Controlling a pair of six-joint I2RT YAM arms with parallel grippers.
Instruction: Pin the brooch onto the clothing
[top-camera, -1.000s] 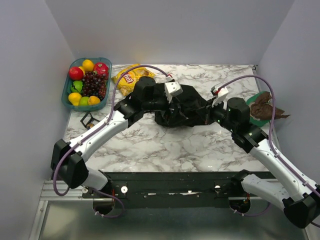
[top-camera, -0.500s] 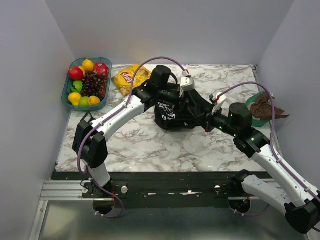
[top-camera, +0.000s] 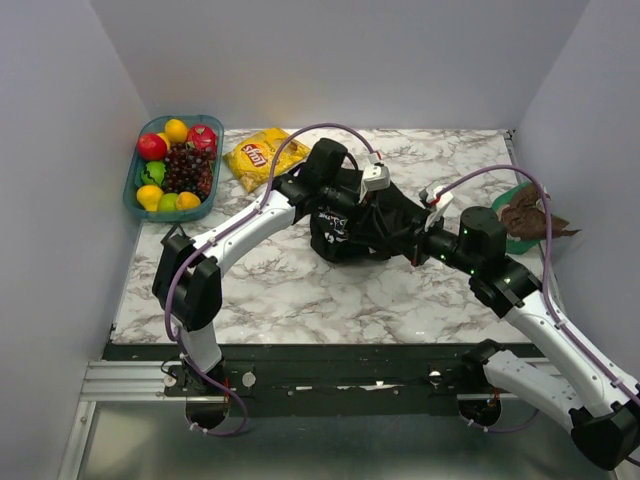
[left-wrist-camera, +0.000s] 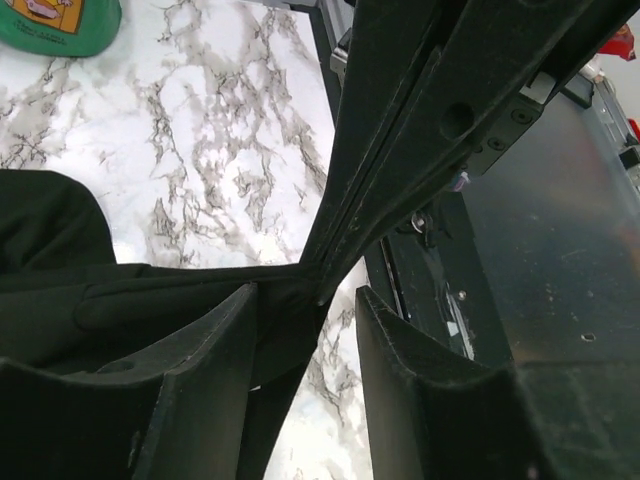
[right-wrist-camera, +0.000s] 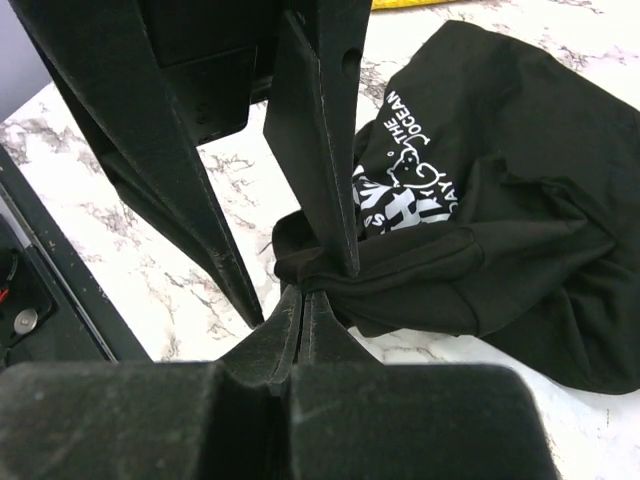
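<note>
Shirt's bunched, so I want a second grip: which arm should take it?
Left. The left gripper stands open astride a fold of the shirt, beside the right gripper, which is shut on that fold and not free.

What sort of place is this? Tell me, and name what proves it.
Probably a robot test cell, not a home: plain grey walls box in a marble-print table fronted by a metal rail, with staged props: fruit basket, chip bag, black T-shirt.
</note>
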